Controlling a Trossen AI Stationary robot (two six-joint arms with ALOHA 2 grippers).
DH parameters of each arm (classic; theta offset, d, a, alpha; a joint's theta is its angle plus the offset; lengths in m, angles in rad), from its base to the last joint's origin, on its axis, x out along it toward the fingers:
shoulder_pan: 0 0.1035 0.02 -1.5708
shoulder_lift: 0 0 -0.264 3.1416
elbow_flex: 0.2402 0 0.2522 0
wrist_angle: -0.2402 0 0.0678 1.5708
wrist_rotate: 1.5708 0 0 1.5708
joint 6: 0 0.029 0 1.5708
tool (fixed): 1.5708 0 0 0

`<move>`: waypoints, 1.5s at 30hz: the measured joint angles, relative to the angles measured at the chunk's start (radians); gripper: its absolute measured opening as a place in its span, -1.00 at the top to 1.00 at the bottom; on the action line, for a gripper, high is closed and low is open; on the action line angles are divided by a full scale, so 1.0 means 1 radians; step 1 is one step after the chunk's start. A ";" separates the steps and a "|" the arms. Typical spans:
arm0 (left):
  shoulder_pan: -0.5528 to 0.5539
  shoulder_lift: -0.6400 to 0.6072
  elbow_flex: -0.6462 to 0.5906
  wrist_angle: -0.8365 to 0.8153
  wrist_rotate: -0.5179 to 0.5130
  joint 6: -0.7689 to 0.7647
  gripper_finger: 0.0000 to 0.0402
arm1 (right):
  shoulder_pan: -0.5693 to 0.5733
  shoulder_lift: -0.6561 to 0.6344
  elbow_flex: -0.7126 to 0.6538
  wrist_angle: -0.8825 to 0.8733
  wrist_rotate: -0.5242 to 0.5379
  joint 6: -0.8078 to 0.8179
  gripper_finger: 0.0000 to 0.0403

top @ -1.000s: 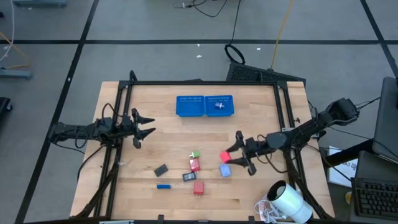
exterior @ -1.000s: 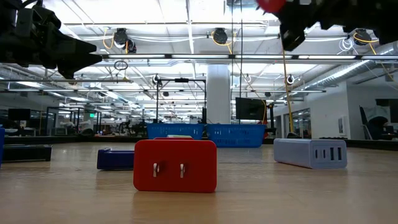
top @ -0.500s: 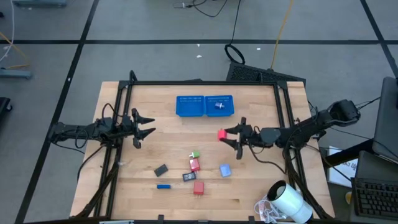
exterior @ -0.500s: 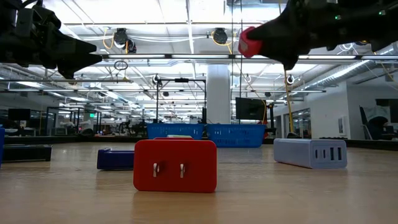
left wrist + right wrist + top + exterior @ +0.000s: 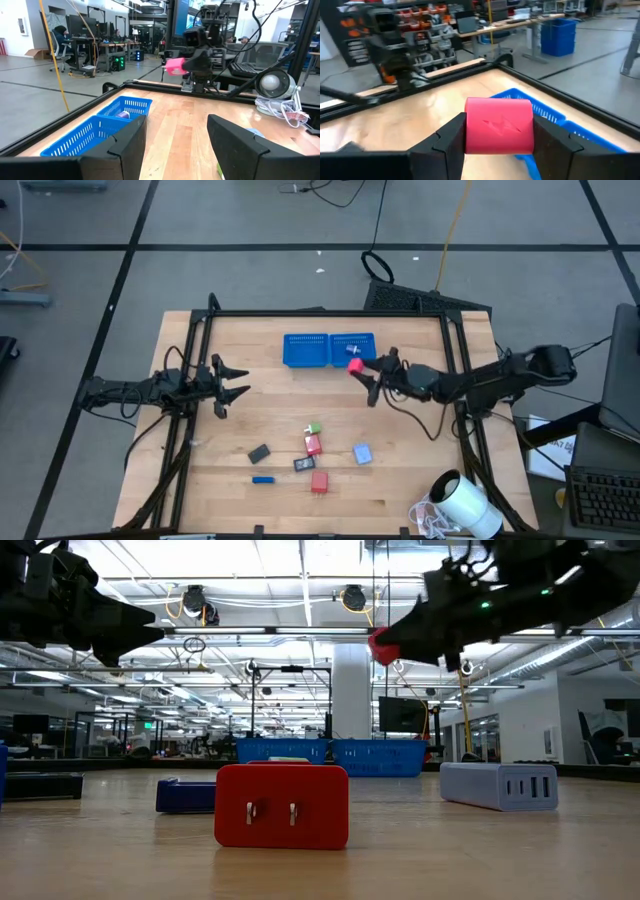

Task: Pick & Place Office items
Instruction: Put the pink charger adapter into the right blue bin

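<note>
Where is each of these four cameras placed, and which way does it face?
High: overhead, straight down; both arms, blue mesh tray.
Low: table height, facing the room; red plug block close.
Left wrist: past its own open left gripper toward the right arm.
Right wrist: its right gripper pinching a pink-red block.
Shared: that block, tray.

place: open-plan robotics lab | evidence: exposed ceiling ducts (image 5: 200, 602), desks with monitors (image 5: 107, 42), parts shelving (image 5: 427, 30), cabled grey floor (image 5: 300, 220)
</note>
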 joint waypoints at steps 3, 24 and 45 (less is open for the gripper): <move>0.000 0.000 0.000 0.000 0.000 0.000 -0.07 | -0.075 0.055 0.044 -0.060 -0.008 0.018 0.14; 0.000 0.000 0.000 0.000 0.006 0.000 -0.07 | -0.415 0.259 0.175 -0.350 -0.156 0.078 0.14; 0.000 0.000 0.000 0.000 0.007 0.000 -0.07 | -0.419 0.259 0.175 -0.392 -0.077 0.066 0.14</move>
